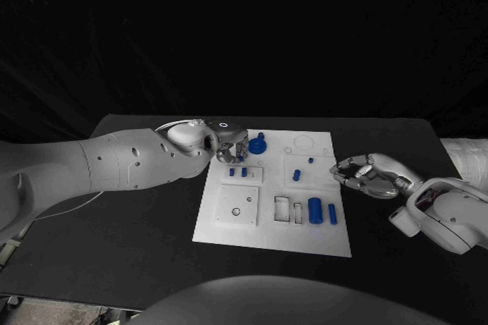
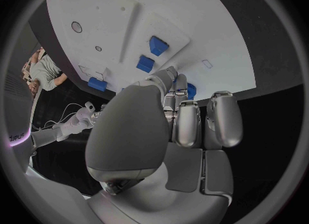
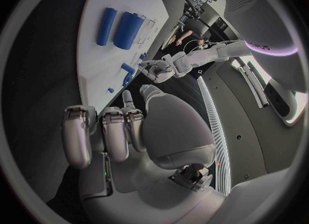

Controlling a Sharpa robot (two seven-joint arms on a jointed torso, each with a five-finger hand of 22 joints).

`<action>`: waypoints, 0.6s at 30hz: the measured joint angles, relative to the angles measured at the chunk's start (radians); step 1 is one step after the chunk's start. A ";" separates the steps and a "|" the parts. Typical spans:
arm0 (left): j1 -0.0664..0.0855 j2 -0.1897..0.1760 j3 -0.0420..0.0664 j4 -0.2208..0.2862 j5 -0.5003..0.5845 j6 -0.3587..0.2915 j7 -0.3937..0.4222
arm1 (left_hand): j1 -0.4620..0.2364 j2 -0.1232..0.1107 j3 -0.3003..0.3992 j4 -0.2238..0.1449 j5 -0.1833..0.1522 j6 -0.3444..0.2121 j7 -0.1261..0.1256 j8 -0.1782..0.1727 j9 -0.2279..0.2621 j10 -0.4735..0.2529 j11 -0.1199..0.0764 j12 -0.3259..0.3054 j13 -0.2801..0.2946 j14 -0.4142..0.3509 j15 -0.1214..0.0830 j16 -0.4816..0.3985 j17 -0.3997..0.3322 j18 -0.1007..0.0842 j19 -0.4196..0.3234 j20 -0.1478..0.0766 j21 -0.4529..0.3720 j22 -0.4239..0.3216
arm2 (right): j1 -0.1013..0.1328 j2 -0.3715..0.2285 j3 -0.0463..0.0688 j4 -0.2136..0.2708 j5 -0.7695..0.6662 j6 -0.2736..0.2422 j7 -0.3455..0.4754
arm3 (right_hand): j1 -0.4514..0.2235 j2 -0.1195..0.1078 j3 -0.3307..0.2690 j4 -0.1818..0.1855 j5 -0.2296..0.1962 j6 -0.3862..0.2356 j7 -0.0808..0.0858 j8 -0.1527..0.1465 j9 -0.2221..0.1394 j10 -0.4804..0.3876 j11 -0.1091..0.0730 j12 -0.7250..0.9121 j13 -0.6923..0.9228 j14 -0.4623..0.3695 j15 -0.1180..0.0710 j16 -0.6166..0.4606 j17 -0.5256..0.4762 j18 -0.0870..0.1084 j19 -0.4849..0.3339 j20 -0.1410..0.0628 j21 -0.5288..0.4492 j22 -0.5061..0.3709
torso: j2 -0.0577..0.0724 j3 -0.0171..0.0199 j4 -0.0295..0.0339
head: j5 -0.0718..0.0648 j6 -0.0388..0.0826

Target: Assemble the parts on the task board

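Observation:
The white task board (image 1: pixel 266 226) lies mid-table. My left hand (image 1: pixel 232 151) hovers over its far left corner with fingers curled in and a small blue piece held; a round blue part (image 1: pixel 257 144) stands just beside it, and whether they touch I cannot tell. In the left wrist view a blue piece (image 2: pixel 190 89) peeks past the curled fingers (image 2: pixel 188 121). My right hand (image 1: pixel 364 175) sits at the board's right edge, fingers curled, empty. Two small blue parts (image 1: pixel 238 173), another (image 1: pixel 296 175) and two blue cylinders (image 1: pixel 314 210) lie on the board.
The board carries rectangular slots (image 1: pixel 282 208) and a raised square plate with a hole (image 1: pixel 237 204). Black table (image 1: pixel 122 247) surrounds the board. The right wrist view shows the cylinders (image 3: pixel 129 30) and my left hand (image 3: pixel 157 69) beyond them.

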 measured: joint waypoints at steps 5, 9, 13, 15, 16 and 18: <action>0.000 0.001 0.001 -0.004 0.001 0.013 -0.003 | 0.000 0.000 0.000 0.000 0.000 -0.003 -0.003 -0.007 -0.004 0.000 0.000 -0.006 -0.003 0.000 0.000 -0.013 -0.021 0.000 -0.004 0.004 -0.016 0.000 | 0.000 0.000 0.000 0.000 0.000 0.000 -0.001 | 0.000 0.000 0.000 0.000 0.000 0.000 0.000 0.000 0.000 0.000 0.000 0.000 0.000 0.000 0.000 0.000 0.000 0.000 0.000 0.000 0.000 0.000 | 0.000 0.0000 0.0001 | 0.001 0.000; 0.001 0.003 0.001 -0.007 0.001 0.029 -0.009 | 0.000 0.000 0.000 0.000 -0.011 -0.047 -0.012 -0.028 -0.013 -0.010 0.004 -0.025 -0.009 0.000 0.000 -0.036 -0.052 0.000 -0.018 0.004 -0.044 0.000 | 0.000 0.000 0.000 0.000 0.000 0.001 -0.001 | 0.000 0.000 0.000 0.000 0.000 0.000 0.000 0.000 0.000 0.000 0.000 0.000 0.000 0.000 0.000 0.000 0.000 0.000 0.000 0.000 0.000 0.000 | 0.000 0.0000 0.0000 | 0.001 0.000; 0.000 0.005 0.001 -0.009 0.000 0.048 -0.017 | 0.000 0.000 0.004 0.004 -0.026 -0.096 -0.024 -0.051 -0.028 -0.027 0.005 -0.039 -0.015 -0.008 0.008 -0.060 -0.090 0.015 -0.041 0.005 -0.088 0.000 | 0.000 -0.001 0.000 0.000 0.000 0.001 -0.001 | 0.000 0.000 0.000 0.000 0.000 0.000 0.000 0.000 0.001 0.000 0.000 0.000 0.000 0.000 0.000 0.000 0.000 0.000 0.000 0.000 0.000 0.000 | 0.000 0.0001 -0.0001 | 0.001 0.000; -0.002 0.006 0.000 -0.010 -0.001 0.057 -0.020 | 0.000 0.000 0.005 0.008 -0.030 -0.125 -0.039 -0.063 -0.034 -0.031 0.009 -0.041 -0.015 -0.011 0.011 -0.060 -0.098 0.015 -0.041 0.005 -0.092 0.000 | 0.000 -0.001 0.000 0.000 0.000 0.002 -0.002 | 0.000 0.000 0.000 0.000 0.000 0.000 0.000 0.001 0.001 0.000 0.000 0.000 0.000 0.000 0.000 0.000 0.000 0.000 0.000 0.000 0.000 0.000 | 0.000 0.0001 -0.0001 | 0.001 0.000; -0.004 0.006 -0.001 -0.011 -0.001 0.062 -0.022 | 0.000 0.000 0.004 0.012 -0.033 -0.138 -0.045 -0.066 -0.037 -0.032 0.010 -0.041 -0.016 -0.013 0.013 -0.065 -0.102 0.015 -0.043 0.008 -0.098 0.000 | 0.000 -0.002 0.000 0.000 0.000 0.002 -0.002 | 0.000 0.000 0.003 -0.003 0.000 0.000 0.000 0.004 0.001 0.000 0.000 0.000 0.000 0.000 0.000 0.000 0.000 0.000 0.000 0.000 0.000 0.000 | 0.000 0.0001 -0.0001 | 0.001 0.000; -0.005 0.006 -0.001 -0.011 -0.002 0.068 -0.025 | 0.001 -0.007 0.004 0.012 -0.038 -0.154 -0.052 -0.066 -0.041 -0.032 0.010 -0.046 -0.017 -0.013 0.013 -0.068 -0.109 0.015 -0.045 0.009 -0.106 0.000 | 0.000 -0.002 0.000 0.000 0.000 0.002 -0.002 | 0.000 0.000 0.003 -0.003 0.000 0.000 0.000 0.004 0.001 0.000 0.000 0.000 0.000 0.000 0.000 0.000 0.000 0.000 0.000 0.000 0.000 0.000 | 0.000 0.0001 -0.0001 | 0.001 0.000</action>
